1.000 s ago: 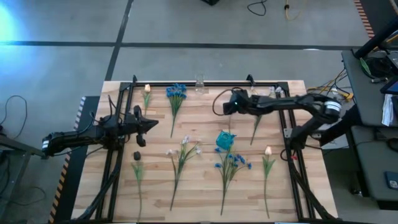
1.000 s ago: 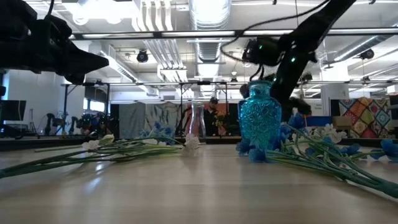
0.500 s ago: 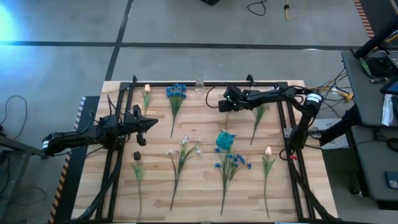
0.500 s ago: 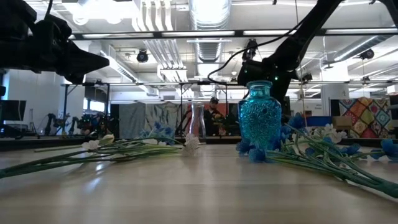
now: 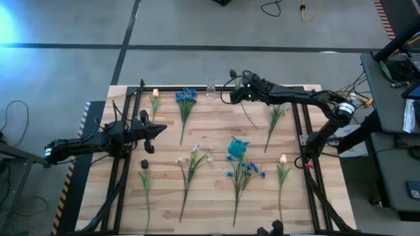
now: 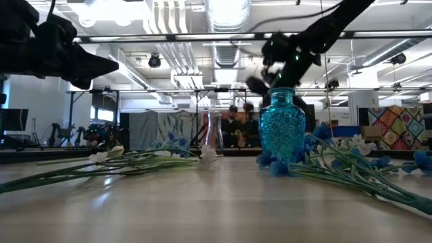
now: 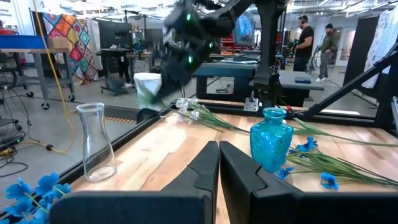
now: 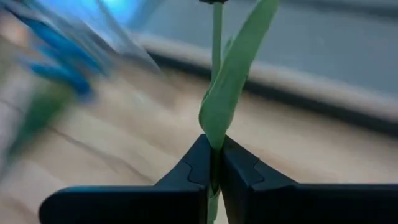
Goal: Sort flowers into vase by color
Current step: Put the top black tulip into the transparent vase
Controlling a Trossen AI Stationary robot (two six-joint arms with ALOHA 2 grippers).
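Right gripper (image 5: 231, 97) pinches one green stem (image 8: 216, 118); left gripper (image 5: 163, 130) closed, empty; seven flowers lie flat, two vases stand.

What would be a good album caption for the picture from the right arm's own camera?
The right pincer shut on a thin green flower stem with a long leaf, above the wooden table.

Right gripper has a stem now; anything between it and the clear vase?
Nothing visible. The right gripper, shut on a green stem, is beside the clear vase near the table's far edge, with only bare wood between them.
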